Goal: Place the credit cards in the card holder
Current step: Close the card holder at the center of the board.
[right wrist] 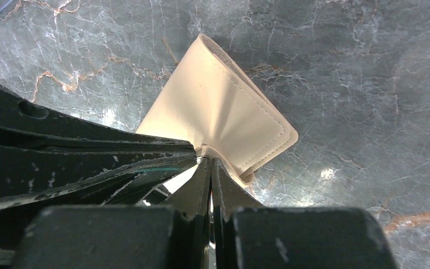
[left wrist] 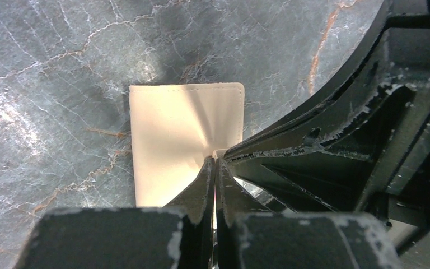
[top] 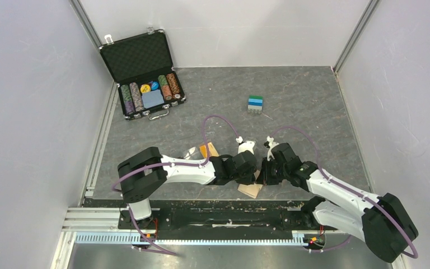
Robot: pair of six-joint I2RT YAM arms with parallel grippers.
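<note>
**Both pincers on the holder, no card moved yet**

The table is the largest thing here, with an open black chip case in its far left corner. The card holder is at the middle of the near edge, between my two wrists. The credit cards sit in a small stack near the table's middle, towards the far edge and well apart from the holder.

My left pincer is pressed together on the edge of one tan leaf. My right pincer is pressed together on an edge too. I judge I am pulling the holder open. No card has been picked up, so nearly the whole task is left.

The top view alone shows the stack and the case, but my wrists hide most of the holder there. The left wrist view gives one flat leaf. The right wrist view shows the rounded fold and stitching. No view shows the inner slots, so I cannot tell if any card is inside.
</note>
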